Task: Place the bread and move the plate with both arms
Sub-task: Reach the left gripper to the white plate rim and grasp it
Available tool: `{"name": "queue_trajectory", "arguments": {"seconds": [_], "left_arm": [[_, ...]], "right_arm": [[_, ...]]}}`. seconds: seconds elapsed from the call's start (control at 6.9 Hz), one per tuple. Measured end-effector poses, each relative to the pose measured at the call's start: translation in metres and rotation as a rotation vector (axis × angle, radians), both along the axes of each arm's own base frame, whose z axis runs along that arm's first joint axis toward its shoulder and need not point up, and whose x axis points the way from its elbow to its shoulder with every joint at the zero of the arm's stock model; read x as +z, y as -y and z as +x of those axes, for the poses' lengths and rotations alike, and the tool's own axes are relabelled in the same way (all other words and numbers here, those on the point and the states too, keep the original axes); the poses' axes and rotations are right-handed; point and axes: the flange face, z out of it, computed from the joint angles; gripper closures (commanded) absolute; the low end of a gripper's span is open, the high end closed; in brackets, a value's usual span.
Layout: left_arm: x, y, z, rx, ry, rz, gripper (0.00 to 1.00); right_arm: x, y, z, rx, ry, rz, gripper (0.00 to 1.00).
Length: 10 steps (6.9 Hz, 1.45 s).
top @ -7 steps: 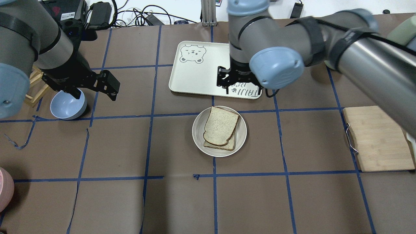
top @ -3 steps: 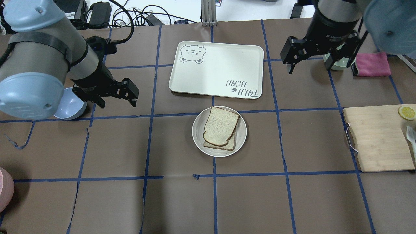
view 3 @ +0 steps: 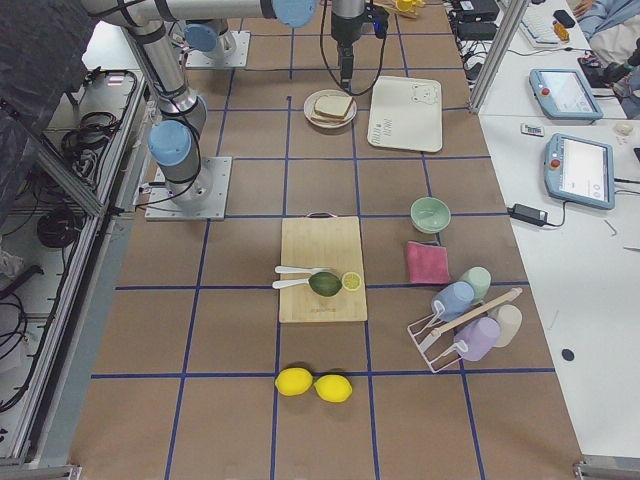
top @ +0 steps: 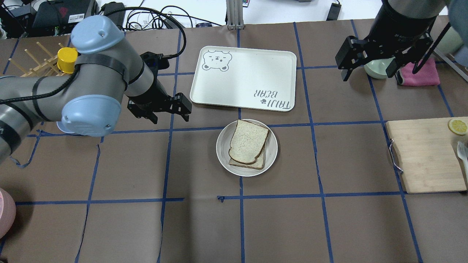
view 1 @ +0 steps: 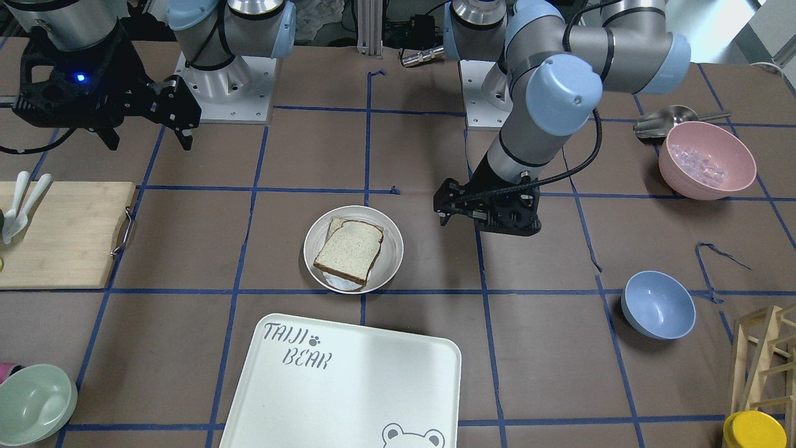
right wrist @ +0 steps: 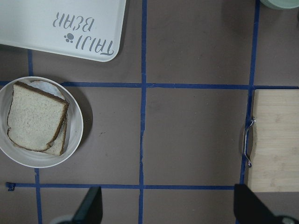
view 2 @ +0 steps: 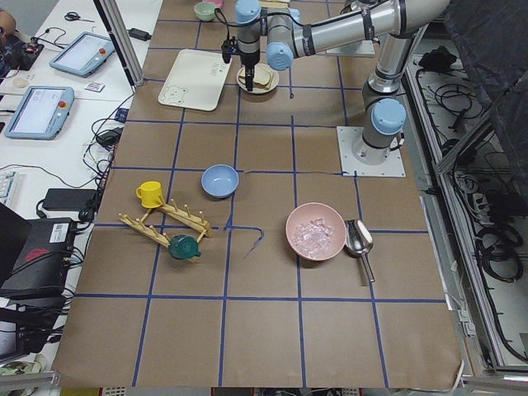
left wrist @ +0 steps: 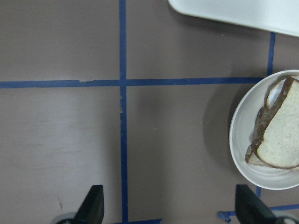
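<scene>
the dark-crusted pale bread slice lies on the round white plate, mid table. your left fingers and right fingers hang spread, empty. the plate looks stiff and slick: take opposite rims.

Largely buried under the bread on the plate: a second slice. Cropped by the left wrist view's right edge: plate and bread alike. Cut by the overhead view's left edge: a pink bowl on the bench's left part.
</scene>
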Motion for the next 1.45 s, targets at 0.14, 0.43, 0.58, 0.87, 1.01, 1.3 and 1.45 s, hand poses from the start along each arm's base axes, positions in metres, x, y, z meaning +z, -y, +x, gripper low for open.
{"name": "queue_trajectory", "arguments": {"seconds": [0.14, 0.43, 0.58, 0.87, 1.01, 1.3, 1.45], "left_arm": [[-0.024, 0.007, -0.021, -0.029, 0.001, -0.009, 0.26], [-0.070, 0.020, -0.043, -0.068, 0.002, -0.011, 0.26], [-0.090, 0.025, -0.051, -0.088, -0.001, -0.012, 0.26], [-0.116, 0.024, -0.073, -0.147, -0.005, -0.018, 0.28], [-0.122, 0.022, -0.077, -0.181, -0.006, -0.017, 0.30], [-0.133, 0.014, -0.078, -0.207, -0.005, 0.002, 0.32], [-0.138, 0.011, -0.079, -0.212, -0.006, 0.012, 0.41]], "right_arm": [[0.002, 0.001, 0.001, -0.012, 0.002, -0.023, 0.00], [0.000, 0.005, 0.015, -0.039, 0.039, -0.052, 0.00], [-0.001, 0.007, 0.021, -0.045, 0.051, -0.063, 0.00], [-0.004, 0.009, 0.024, -0.044, 0.058, -0.061, 0.00], [-0.005, 0.009, 0.024, -0.037, 0.053, -0.061, 0.00], [-0.007, 0.008, 0.023, -0.031, 0.045, -0.057, 0.00], [-0.012, 0.008, 0.023, -0.029, 0.046, -0.048, 0.00]]}}
